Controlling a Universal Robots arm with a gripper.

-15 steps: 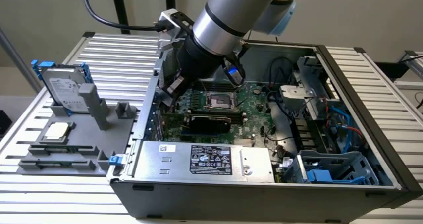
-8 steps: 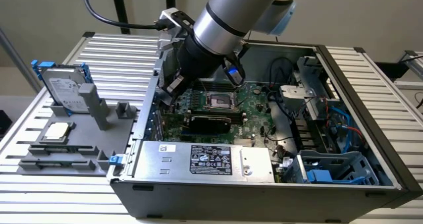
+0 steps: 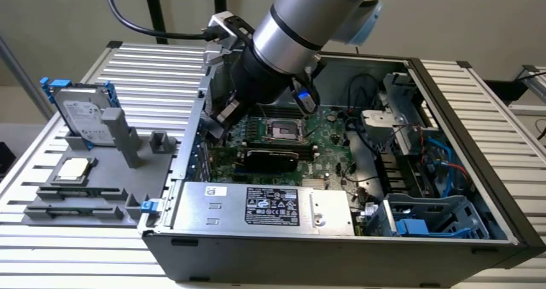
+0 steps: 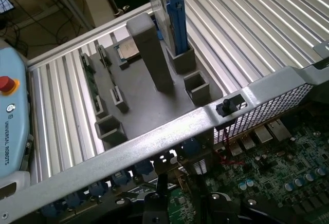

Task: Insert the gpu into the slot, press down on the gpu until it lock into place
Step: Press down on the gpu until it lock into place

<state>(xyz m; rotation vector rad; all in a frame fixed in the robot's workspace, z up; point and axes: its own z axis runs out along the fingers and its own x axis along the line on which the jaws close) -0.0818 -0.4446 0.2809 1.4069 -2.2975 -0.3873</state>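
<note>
GPU [image 3: 268,157] sits over the motherboard; my pincer's grip state: cannot tell. Pressing step; needs straight downward push.

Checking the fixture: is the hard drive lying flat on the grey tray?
No, the hard drive stands upright in the grey tray.

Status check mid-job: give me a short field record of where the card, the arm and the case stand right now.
gpu: small black rectangular card with green board edge, lying on the green motherboard inside the open grey computer case
arm: silver robot arm reaching down into the case, above the motherboard's far end
power supply: silver labelled box at the case's near wall
outside case: grey fixture tray holding a hard drive
</note>
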